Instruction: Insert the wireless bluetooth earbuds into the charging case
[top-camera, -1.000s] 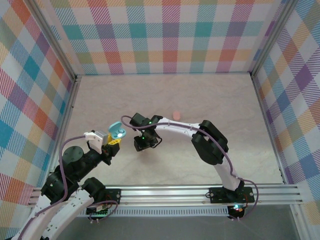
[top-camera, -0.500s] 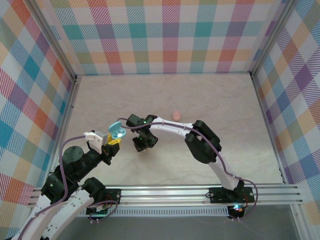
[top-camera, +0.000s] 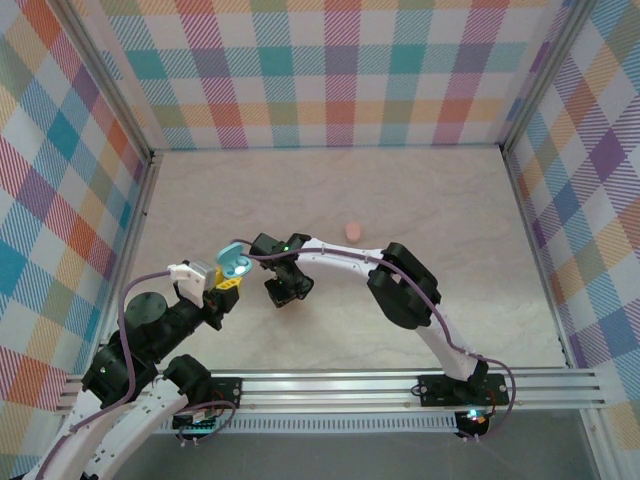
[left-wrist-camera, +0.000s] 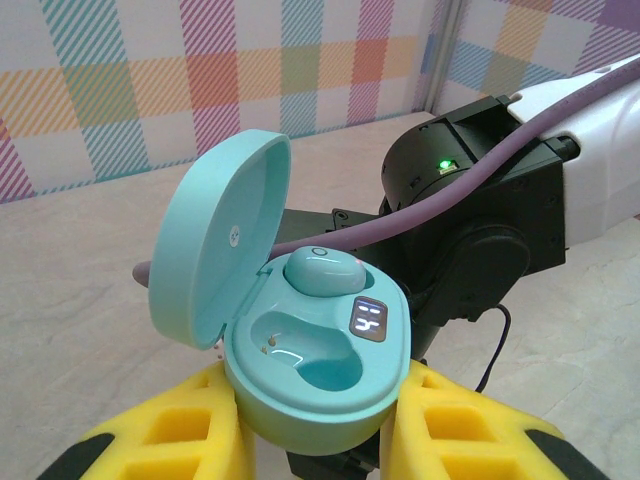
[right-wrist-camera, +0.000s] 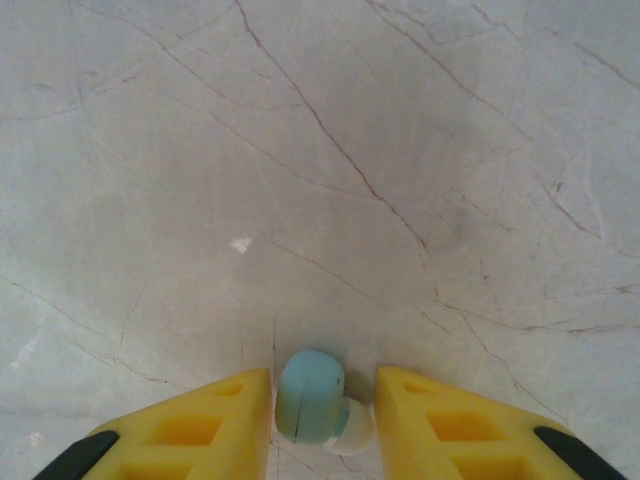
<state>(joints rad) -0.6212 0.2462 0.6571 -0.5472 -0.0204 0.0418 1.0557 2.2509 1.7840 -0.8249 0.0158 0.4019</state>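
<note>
- With the right claw (right-wrist-camera: 322, 373) narrowed, closing around a blue bud (right-wrist-camera: 310, 395) between the pads, its long axis running along them.
- Down at the bare table (right-wrist-camera: 420, 150), with open room ahead and to both sides.
- With the left claw (left-wrist-camera: 318, 420) partly closed, holding the open case (left-wrist-camera: 300, 405) just left of the right claw and slightly farther out, lid (left-wrist-camera: 225, 240) tipped back.
- Showing a seated bud (left-wrist-camera: 322, 272) in the far slot, leaving the near slot (left-wrist-camera: 300, 360) empty and facing up.
- Likely calling for gripping and lifting the bud, a short leftward carry, then lowering onto that slot, keeping clear of the lid.
</note>
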